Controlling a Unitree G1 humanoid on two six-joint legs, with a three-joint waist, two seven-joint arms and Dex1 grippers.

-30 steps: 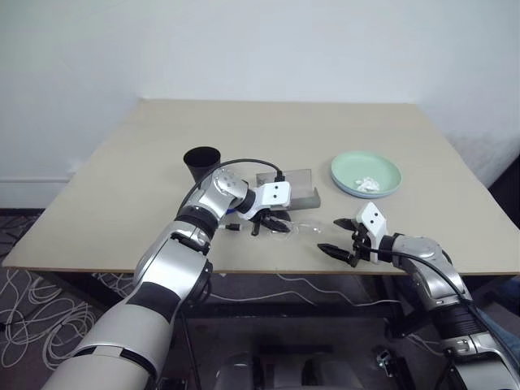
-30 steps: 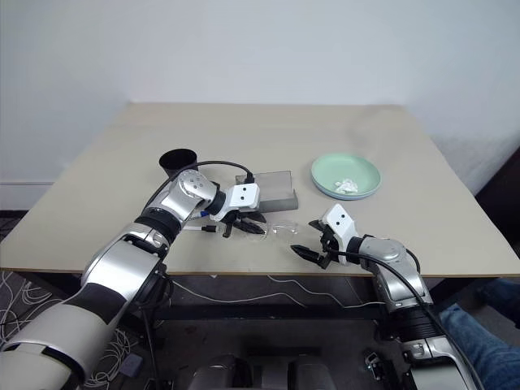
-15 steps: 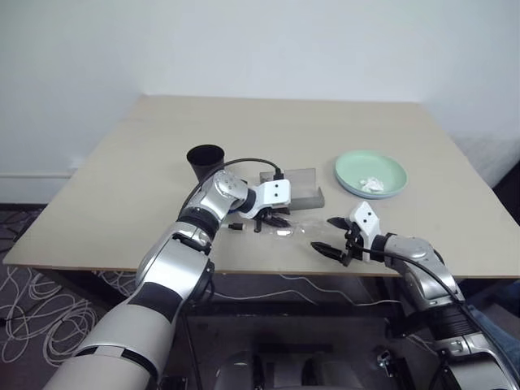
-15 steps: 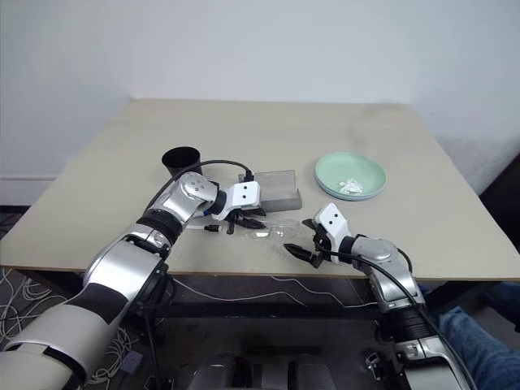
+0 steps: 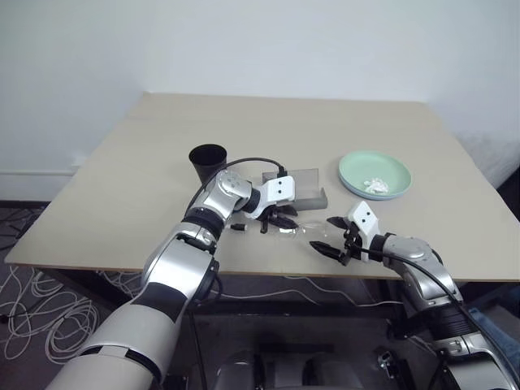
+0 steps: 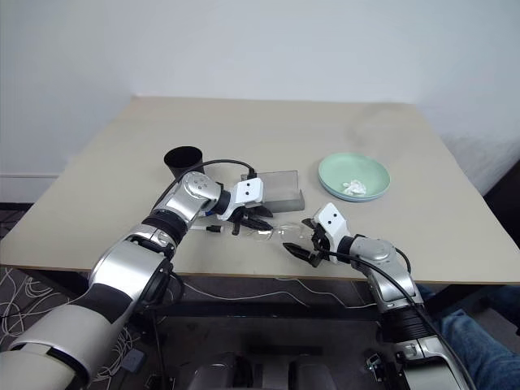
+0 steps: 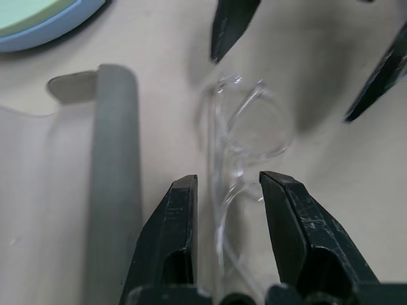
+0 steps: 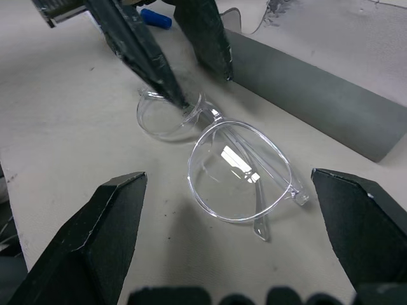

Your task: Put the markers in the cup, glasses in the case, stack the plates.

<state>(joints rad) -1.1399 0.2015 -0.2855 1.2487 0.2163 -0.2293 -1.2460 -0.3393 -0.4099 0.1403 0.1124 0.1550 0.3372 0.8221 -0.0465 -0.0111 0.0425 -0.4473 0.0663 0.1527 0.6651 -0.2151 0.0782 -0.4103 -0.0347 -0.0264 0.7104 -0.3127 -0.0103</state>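
Observation:
The clear glasses (image 8: 238, 168) lie folded on the table, just in front of the open grey case (image 5: 307, 185). My left gripper (image 5: 280, 221) is part open around the glasses at one end, with its fingers (image 7: 181, 216) on either side of the frame. My right gripper (image 5: 325, 235) stands wide open at the other end of the glasses, not touching them. The black cup (image 5: 207, 162) stands upright to the left of the case. A marker's blue cap (image 8: 156, 18) shows under my left wrist. The mint green plate (image 5: 375, 173) rests on the light blue plate (image 7: 60, 33), at the right.
Both grippers work close to the table's front edge (image 5: 244, 264). Small white bits (image 5: 374, 185) lie in the green plate. A black cable (image 5: 244, 162) arches over my left wrist between the cup and the case. The back half of the table (image 5: 284, 122) is bare.
The whole picture has shifted slightly. My right gripper now stands a little nearer the glasses. The left gripper stays part open in the same spot.

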